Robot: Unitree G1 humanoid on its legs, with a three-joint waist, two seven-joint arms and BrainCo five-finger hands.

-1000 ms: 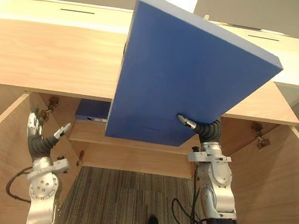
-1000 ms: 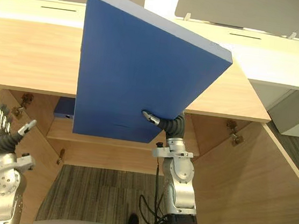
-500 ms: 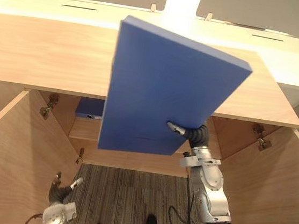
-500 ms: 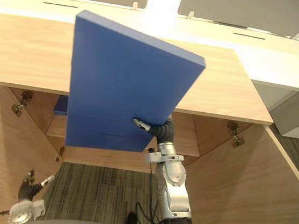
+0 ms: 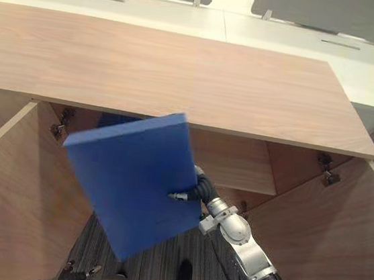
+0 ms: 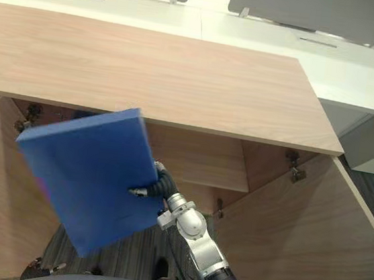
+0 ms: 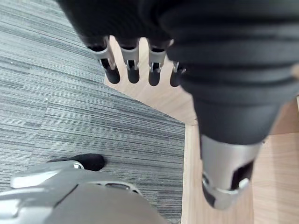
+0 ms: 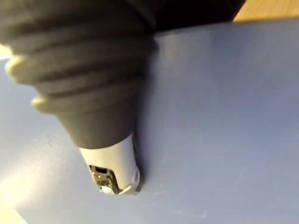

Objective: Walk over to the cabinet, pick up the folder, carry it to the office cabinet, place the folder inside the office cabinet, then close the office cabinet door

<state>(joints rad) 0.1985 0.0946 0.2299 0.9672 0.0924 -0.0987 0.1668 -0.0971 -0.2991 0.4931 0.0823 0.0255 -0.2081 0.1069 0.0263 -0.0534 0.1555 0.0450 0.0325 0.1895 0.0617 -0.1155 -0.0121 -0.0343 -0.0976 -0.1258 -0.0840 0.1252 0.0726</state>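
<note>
Flat blue rectangular folder [image 5: 127, 187]: held in the air, tilted, one corner up against the front edge of the light-wood office cabinet's top board [image 5: 181, 72], the opposite corner hanging low over the grey striped carpet [image 7: 60, 107]. It sits before the left half of the open cabinet; whether any part has passed inside cannot be told.

Right hand [image 5: 195, 188]: at the folder's right edge, clamped on it. Thumb [image 8: 114, 170] pressed flat on the near face (the fingers are hidden behind the folder).

Behind the folder's upper edge, a dark blue shape [image 5: 111, 120] under the top board, mostly covered and hard to make out.

Cabinet: left door [image 5: 6, 187] and right door [image 5: 339, 232] both swung wide open; inner wooden shelf [image 5: 235, 162] partly hidden by the folder.

Left hand [image 7: 215, 51]: low, over the carpet, fingers [image 7: 132, 70] straight and loose, holding nothing.
</note>
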